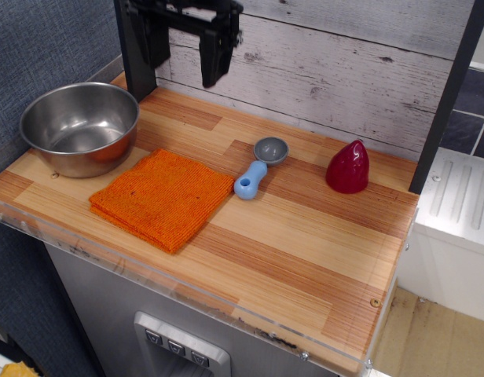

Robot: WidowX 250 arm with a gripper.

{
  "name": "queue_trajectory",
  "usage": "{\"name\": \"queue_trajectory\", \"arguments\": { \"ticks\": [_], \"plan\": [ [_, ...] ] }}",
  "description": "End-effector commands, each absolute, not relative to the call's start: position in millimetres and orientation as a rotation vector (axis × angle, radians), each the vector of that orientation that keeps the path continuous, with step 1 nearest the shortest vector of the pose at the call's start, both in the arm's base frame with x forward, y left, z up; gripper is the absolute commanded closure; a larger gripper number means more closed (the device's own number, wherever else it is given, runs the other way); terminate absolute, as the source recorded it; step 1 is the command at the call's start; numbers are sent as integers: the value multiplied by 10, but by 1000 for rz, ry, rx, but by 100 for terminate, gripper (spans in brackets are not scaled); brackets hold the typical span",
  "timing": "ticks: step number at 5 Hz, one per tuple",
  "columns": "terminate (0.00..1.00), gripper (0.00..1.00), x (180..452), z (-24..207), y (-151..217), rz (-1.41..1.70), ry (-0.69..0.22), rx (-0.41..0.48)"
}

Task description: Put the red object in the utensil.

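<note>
Nothing readable here tbh. No text, labels, brand marks or numbers on anything across the tabletop (305, 236), and the three small buttons (176, 348) on the grey panel down at 7 o'clock are too tiny to make out any markings.
</note>
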State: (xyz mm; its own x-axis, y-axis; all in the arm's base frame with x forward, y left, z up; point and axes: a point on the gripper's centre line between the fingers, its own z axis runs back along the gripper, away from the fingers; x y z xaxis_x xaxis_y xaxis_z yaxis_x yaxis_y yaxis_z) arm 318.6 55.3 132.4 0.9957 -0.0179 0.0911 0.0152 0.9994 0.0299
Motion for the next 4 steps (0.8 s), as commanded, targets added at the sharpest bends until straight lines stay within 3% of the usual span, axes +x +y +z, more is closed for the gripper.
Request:
{"name": "queue_trajectory", "arguments": {
  "ticks": [1, 2, 4],
  "plan": [
    [0, 0, 3808, 1142, -191, -215, -161, -41],
    [0, 0, 4066, 987, -517, -299, -147, -31],
    [0, 0, 4088, 706, -809, -418, -113, 4]
  ]
}}
